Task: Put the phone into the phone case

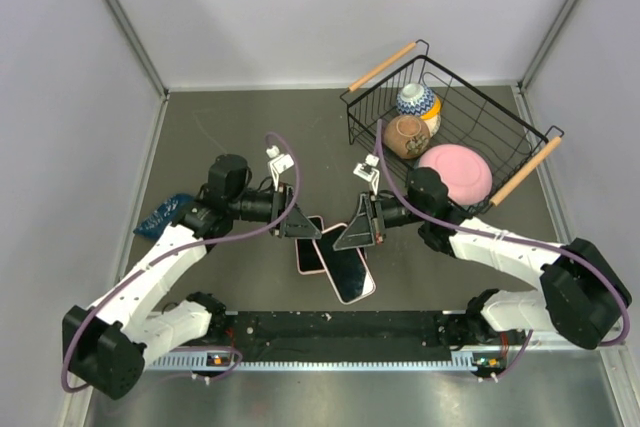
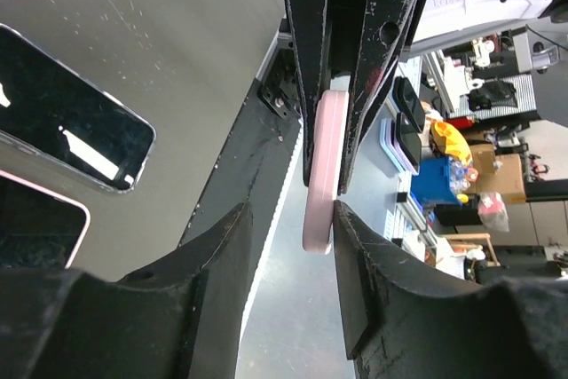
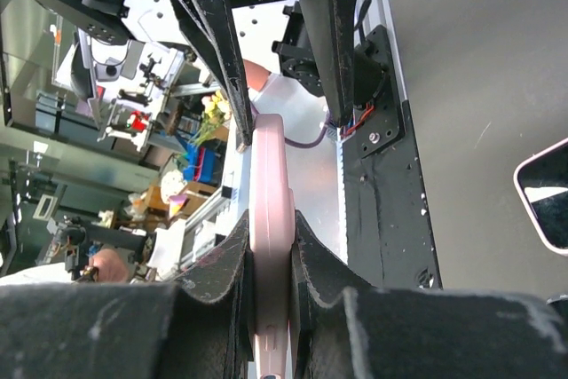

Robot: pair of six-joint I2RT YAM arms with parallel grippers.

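Top external: left claw straddles one end of the pink case, slack, one finger touching. Phone is in the case; two other phones lie flat on table beneath the claws, off the case. Right claw clenched on its other end.

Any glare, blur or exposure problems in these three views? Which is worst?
Top external: even diffuse light, sharp throughout, only soft shadows on the table. Left wrist, the worst: bright glare streaks on the dark phone screen; left gripper's fingers are nearly black with little detail. Right wrist: pink phone case sits close to the lens and is slightly soft; right gripper's fingers are underexposed against a bright background.
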